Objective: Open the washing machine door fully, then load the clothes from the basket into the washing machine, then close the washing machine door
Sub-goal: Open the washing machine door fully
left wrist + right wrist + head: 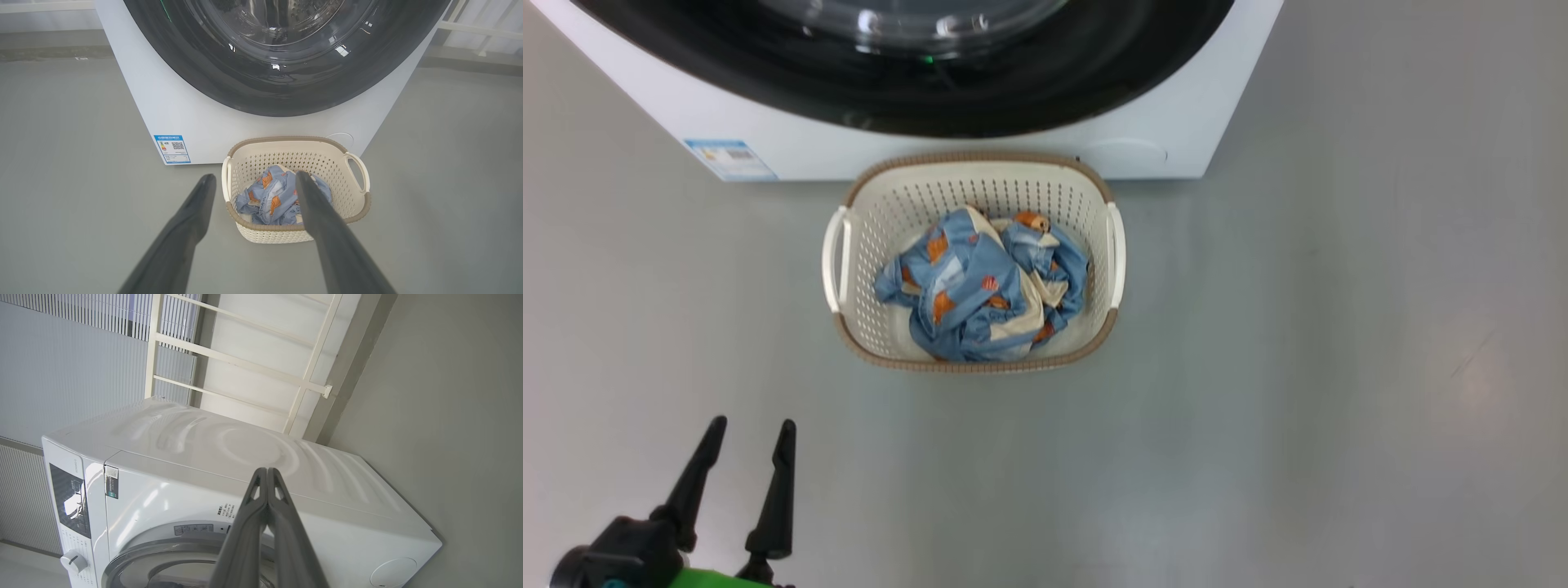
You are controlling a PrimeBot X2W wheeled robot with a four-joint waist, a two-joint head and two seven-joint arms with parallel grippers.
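Nearest: 1 L gripper (753,423) at the lower left of the head view. Its 2 dark fingers are spread wide w/ nothing btwn them, touching nothing, over bare grey floor (1339,367). 1 R gripper (267,470) is seen in its own wrist view. Its 2 fingers are pressed together tip to tip, holding nothing, and they point toward the machine's white top w/o visible contact.

Next out: 1 basket (907,204) on the floor, ahead of the L gripper and off to its right, well apart from it. It has 2 white handles (836,260), one per short side. Inside is 1 bundle of clothes (980,286), crumpled, mid-basket, below the rim. In the left wrist view the basket sits beyond the fingertips. One finger overlaps the clothes in the picture but is not on them.

Farthest: 1 washing machine (792,139) just behind the basket. Can't tell if the basket's far rim touches the machine's front. 1 washing machine door (1045,90), glossy black rim w/ a clear glass bowl at centre, looks shut flat on the front. 1 blue label (731,159) is low on the front, robot's left. The right wrist view adds 1 knob (73,561), 1 dark control panel (69,498), and a white rail frame (241,361) behind the machine.
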